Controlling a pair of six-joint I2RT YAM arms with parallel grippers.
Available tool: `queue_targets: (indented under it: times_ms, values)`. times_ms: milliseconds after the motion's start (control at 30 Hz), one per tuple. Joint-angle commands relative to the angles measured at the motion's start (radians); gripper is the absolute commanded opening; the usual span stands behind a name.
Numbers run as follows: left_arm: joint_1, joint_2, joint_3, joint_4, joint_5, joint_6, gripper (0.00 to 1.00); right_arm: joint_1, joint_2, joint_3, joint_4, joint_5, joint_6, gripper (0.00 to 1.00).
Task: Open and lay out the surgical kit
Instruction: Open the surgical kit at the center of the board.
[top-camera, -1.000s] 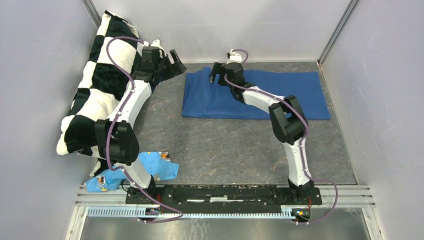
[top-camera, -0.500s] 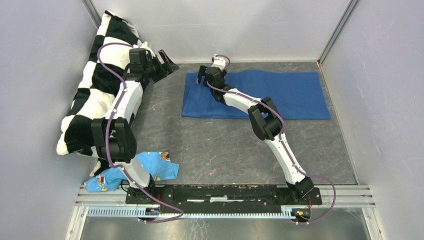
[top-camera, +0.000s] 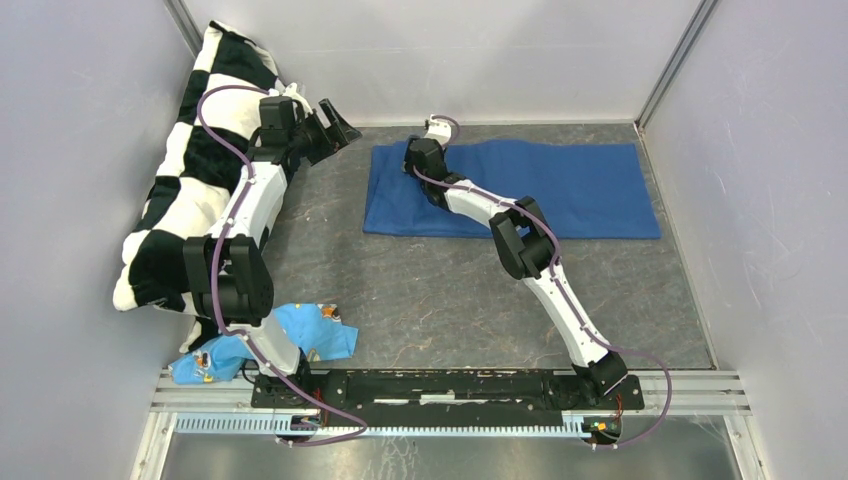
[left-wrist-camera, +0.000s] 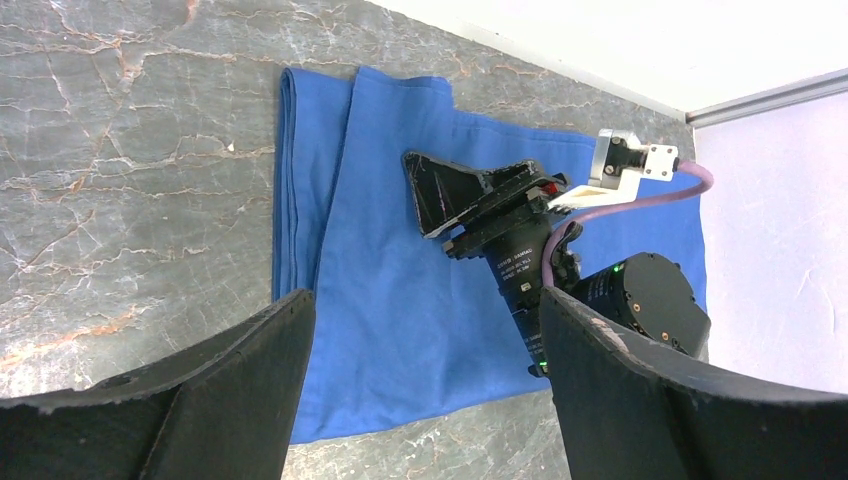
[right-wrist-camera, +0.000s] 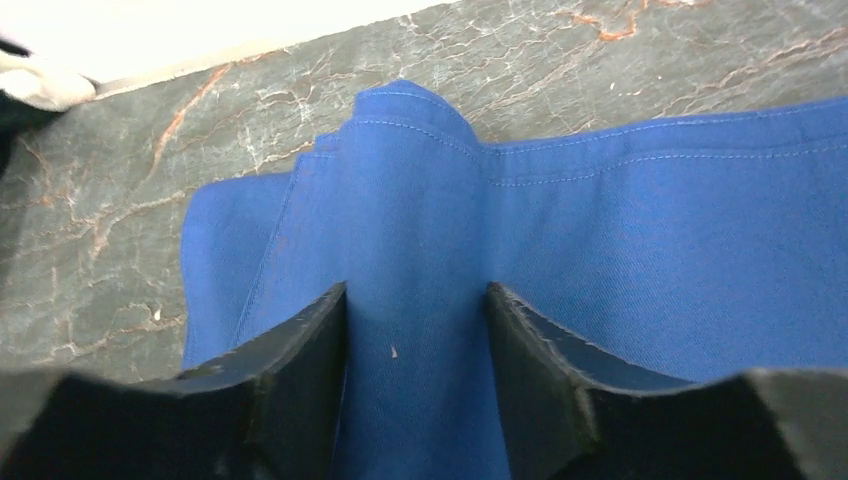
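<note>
right end effector (right-wrist-camera: 415, 300): shifted left, now pinching a raised fold near the left end of the surgical kit wrap (top-camera: 580, 190) (still folded, far counter (top-camera: 430, 290)) | left end effector (top-camera: 335, 125): wide, empty | you may begin unfolding.

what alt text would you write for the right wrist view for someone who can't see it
The right gripper pinches a raised fold of the dark blue cloth wrap between its two black fingers, seen from just behind them. The wrap lies on a grey marbled table, with a pale wall along the top edge.
</note>
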Motion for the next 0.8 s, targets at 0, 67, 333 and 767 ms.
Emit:
queue_targets:
  times_ms: [0,67,333,767]
  values:
    - [0.000,-0.041,-0.004,0.040,0.021,-0.018,0.88,-0.001,0.004,0.040,0.083,-0.070,0.006,0.49]
    - [-0.001,-0.037,-0.004,0.040,0.021,-0.016,0.88,-0.004,-0.009,0.020,0.123,-0.107,0.006,0.35]
    - [-0.001,-0.003,0.003,0.040,0.051,-0.025,0.88,-0.047,-0.213,-0.240,0.443,-0.389,-0.010,0.00]
    - [0.009,0.068,-0.039,0.165,0.231,-0.143,0.83,-0.106,-0.383,-0.753,1.114,-0.743,0.086,0.00]
